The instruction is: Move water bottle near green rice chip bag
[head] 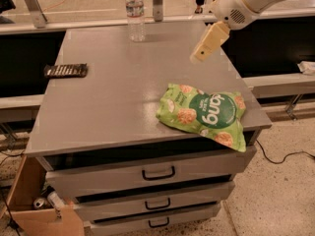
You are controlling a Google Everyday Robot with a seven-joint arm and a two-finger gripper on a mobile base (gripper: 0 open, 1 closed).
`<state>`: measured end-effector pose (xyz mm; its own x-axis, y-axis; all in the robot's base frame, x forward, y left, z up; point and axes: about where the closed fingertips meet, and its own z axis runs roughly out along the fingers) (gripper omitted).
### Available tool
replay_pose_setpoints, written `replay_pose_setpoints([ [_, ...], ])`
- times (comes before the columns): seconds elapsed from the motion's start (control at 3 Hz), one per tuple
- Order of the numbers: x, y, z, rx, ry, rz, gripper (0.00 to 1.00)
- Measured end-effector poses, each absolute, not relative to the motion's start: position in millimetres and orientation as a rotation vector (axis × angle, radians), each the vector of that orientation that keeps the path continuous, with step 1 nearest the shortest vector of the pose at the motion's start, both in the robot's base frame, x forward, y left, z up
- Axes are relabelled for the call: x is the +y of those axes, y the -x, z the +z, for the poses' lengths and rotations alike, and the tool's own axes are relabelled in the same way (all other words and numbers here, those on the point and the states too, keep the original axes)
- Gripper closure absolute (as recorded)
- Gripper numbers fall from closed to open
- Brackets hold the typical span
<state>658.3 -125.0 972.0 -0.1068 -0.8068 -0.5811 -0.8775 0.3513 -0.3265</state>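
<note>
The water bottle (135,11), clear with a white cap and a label band, stands upright at the far edge of the grey cabinet top (123,92). The green rice chip bag (206,113) lies flat at the front right corner, partly overhanging the edge. My gripper (198,57), pale yellow on a white arm, hangs above the right side of the top. It is right of the bottle and beyond the bag, holding nothing and touching neither.
A dark flat bar (65,70) lies at the left edge of the top. Below the top are three drawers (157,173) with handles. An open cardboard box (37,215) sits on the floor at the lower left. A cable (283,157) runs across the floor on the right.
</note>
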Motion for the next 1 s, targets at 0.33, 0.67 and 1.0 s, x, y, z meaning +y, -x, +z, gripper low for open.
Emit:
replay_pose_setpoints([
  [0.33, -95.5, -668.2, 959.9, 1.866, 1.413, 0.235, 0.00],
  [0.67, -55.5, -695.9, 949.7, 1.811, 1.286, 0.345, 0.00],
  [1.0, -25.9, -728.2, 944.1, 1.771, 1.150, 0.438, 0.00],
])
